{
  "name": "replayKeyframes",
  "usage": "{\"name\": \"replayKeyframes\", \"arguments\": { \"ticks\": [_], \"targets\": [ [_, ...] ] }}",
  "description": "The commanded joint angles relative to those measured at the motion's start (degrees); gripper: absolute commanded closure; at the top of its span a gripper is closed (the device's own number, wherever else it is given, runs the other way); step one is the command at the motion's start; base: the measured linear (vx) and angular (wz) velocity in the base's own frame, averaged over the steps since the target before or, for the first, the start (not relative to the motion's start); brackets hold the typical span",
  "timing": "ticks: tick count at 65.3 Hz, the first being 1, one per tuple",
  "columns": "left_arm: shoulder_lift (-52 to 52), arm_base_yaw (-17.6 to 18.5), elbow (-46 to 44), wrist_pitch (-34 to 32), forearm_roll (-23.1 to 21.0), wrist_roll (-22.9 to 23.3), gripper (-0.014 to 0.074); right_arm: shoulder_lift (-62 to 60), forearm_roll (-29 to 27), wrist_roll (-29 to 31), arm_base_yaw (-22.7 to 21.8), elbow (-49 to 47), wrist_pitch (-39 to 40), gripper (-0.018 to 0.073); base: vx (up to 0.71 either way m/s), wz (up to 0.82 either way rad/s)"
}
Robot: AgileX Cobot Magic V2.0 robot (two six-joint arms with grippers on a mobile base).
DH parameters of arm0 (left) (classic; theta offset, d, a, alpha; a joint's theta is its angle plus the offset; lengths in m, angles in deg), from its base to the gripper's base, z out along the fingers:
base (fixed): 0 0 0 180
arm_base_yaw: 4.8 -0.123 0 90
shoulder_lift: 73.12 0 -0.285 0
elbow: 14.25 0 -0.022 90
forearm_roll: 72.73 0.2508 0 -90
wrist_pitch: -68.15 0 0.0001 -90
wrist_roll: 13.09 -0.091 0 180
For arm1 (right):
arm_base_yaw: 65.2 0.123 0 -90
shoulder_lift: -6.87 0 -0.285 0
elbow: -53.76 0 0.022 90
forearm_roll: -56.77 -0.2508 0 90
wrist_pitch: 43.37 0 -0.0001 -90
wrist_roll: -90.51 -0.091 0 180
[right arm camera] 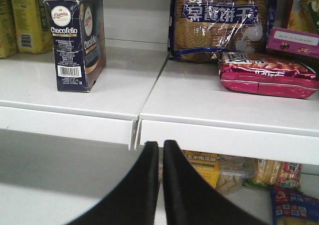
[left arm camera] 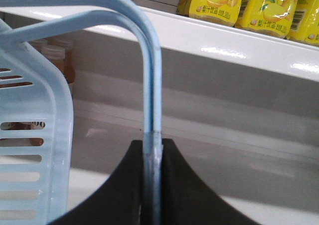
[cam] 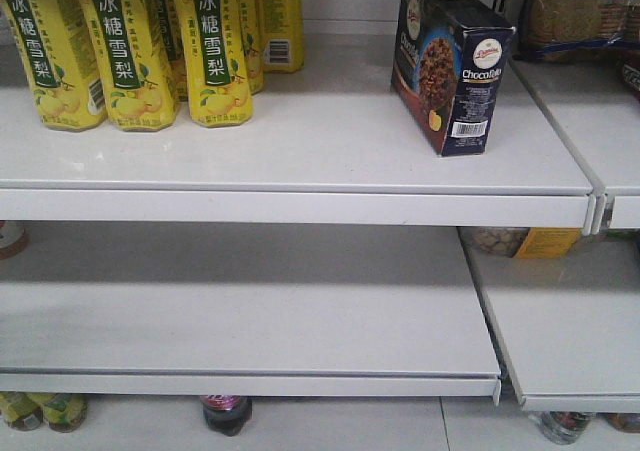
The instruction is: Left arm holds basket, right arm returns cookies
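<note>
Left hand point(left arm camera: 152, 185) clamping basket point(left arm camera: 35, 150) handle, keeping it hanging level beside shelf. Right hand point(right arm camera: 161, 157) pressed closed, carrying nothing, hovering below shelf edge. Cookies point(cam: 450, 61) standing upright on upper shelf point(cam: 300, 161): return judged complete.

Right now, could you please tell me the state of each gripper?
Left gripper: shut on the blue basket handle.
Right gripper: shut, holding nothing.

Navy Chocofello cookies carton point(cam: 452, 63) upright on white upper shelf point(cam: 300, 141); light blue basket point(left arm camera: 35, 150) handle pinched between black jaws.
</note>
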Motion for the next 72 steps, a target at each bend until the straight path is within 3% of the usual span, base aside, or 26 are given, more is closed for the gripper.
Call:
{"name": "replayKeyframes", "arguments": {
  "ticks": [1,11,72],
  "targets": [
    [-2.41,-0.22,-1.46,-2.13,0.95,-1.89,0.0599,0.77,1.81,0.48,-0.38,-1.23,3.32,0.0570,0.00,0.00],
    [-2.28,0.28,-1.39,0.90,0.75,-4.29,0.0599,0.77,1.85,0.48,-0.38,-1.23,3.32,0.0570,0.00,0.00],
    [-2.11,0.45,-1.45,1.87,0.76,-4.00,0.0599,0.77,1.85,0.48,-0.38,-1.23,3.32,0.0570,0.00,0.00]
  ]
}}
